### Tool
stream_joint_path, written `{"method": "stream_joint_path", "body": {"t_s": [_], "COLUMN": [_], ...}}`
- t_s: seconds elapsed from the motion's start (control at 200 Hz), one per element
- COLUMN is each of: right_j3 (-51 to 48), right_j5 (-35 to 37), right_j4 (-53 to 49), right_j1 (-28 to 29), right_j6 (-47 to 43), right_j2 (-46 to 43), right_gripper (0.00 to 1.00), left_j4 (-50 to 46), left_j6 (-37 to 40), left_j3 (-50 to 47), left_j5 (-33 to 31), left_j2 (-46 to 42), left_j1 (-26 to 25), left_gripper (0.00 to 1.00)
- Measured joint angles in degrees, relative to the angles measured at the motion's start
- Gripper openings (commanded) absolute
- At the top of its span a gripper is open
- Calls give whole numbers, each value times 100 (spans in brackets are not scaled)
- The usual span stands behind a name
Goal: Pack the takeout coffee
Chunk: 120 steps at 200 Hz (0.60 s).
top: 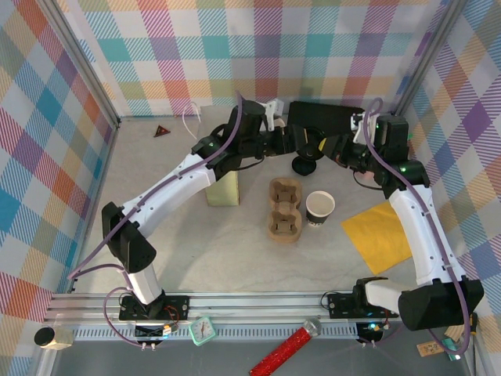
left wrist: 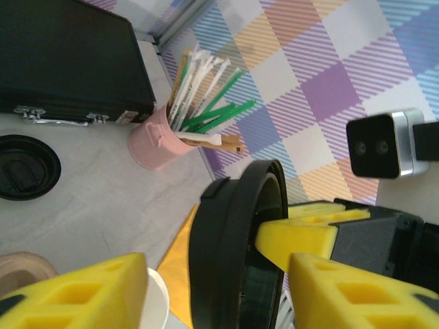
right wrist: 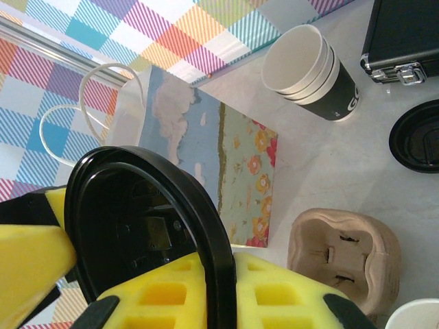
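- Our right pincer (right wrist: 137, 274) is narrow, clamped on the rim of a black lid (right wrist: 137, 212) that stands on edge between its yellow fingers.
- Our left pincer (left wrist: 212, 295) is half open. Its fingers stand on either side of that same lid, with a gap showing on one side.
- The held lid blocks much of both wrist views.
- The takeout coffee's paper cup (top: 319, 215) stands upright and lidless on the surface (top: 235, 251). It is just right of the moulded cup carrier (top: 284, 210) and apart from both pincers.
- A second black lid (top: 304, 166) lies flat on the surface near a black case (left wrist: 68, 62).
- A pink pot of straws (left wrist: 154, 144) stands by the case's corner.
- A paper bag (right wrist: 206, 157) printed with clouds and flowers stands left of the carrier.
- A yellow sheet (top: 380, 233) lies right of the cup.
- A stack of dark cups (right wrist: 309, 65) stands upright, with white letters of which we can read "GO".
- The single cup's white print and the case's small label are too small to read.
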Motion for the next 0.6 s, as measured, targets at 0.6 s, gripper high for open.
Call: {"method": "stream_joint_path", "body": {"t_s": [0.6], "right_j3": [70], "right_j5": [354], "right_j4": [-293], "right_j1": [48], "right_j6": [-289], "right_j2": [-11], "right_gripper": [40], "left_j4": [-138], "left_j6": [177], "left_j3": [0], "left_j5": [-188], "left_j2": [31], "left_j1": [-116], "left_gripper": [17]}}
